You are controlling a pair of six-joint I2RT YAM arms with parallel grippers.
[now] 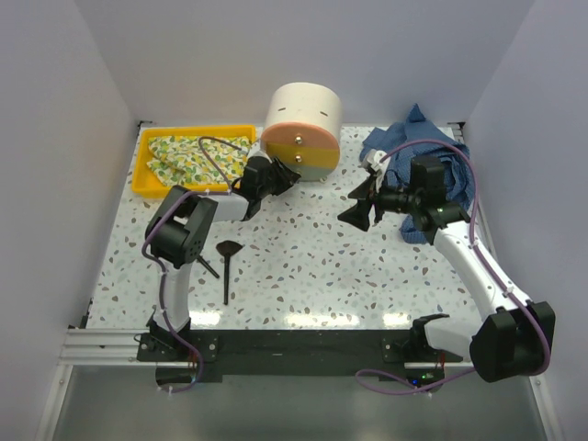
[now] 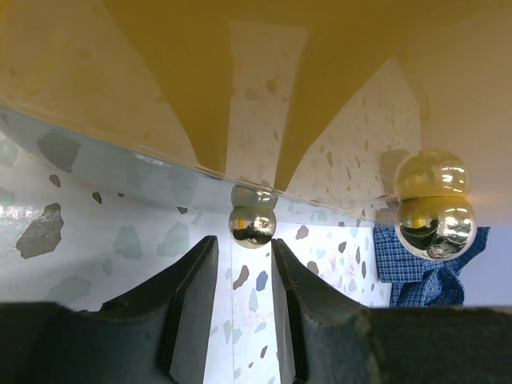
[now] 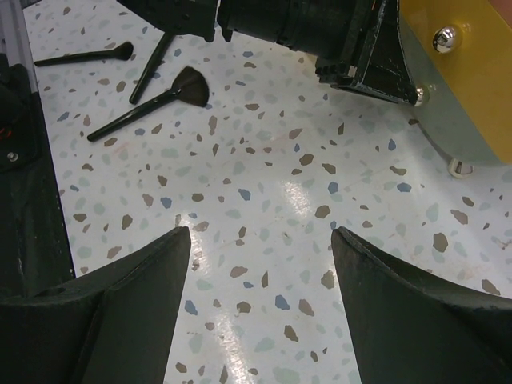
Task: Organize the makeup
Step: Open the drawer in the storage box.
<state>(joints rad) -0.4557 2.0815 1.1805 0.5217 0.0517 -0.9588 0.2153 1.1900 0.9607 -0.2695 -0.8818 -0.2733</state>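
Observation:
Of the makeup I see only thin dark brushes on the speckled table. A fan-headed brush (image 1: pixel 227 268) (image 3: pixel 156 98) lies left of centre. A second brush (image 1: pixel 208 267) (image 3: pixel 84 56) lies beside it, and a third brush (image 3: pixel 150 62) shows in the right wrist view. A round cream organizer (image 1: pixel 301 129) (image 3: pixel 464 80) lies on its side at the back, its pink, yellow and grey-green front (image 2: pixel 240 80) carrying three gold knobs. My left gripper (image 1: pixel 290 176) (image 2: pixel 244 240) is closed in on the lowest knob (image 2: pixel 252 226) (image 3: pixel 422 96). My right gripper (image 1: pixel 355 208) (image 3: pixel 262 232) hovers open over bare table, holding nothing.
A yellow tray (image 1: pixel 145 182) at the back left holds a leaf-patterned cloth (image 1: pixel 197 156). A blue checked cloth (image 1: pixel 432 152) (image 2: pixel 420 272) is heaped at the back right behind my right arm. The second gold knob (image 2: pixel 436 224) (image 3: pixel 444 38) sits close by. White walls enclose three sides.

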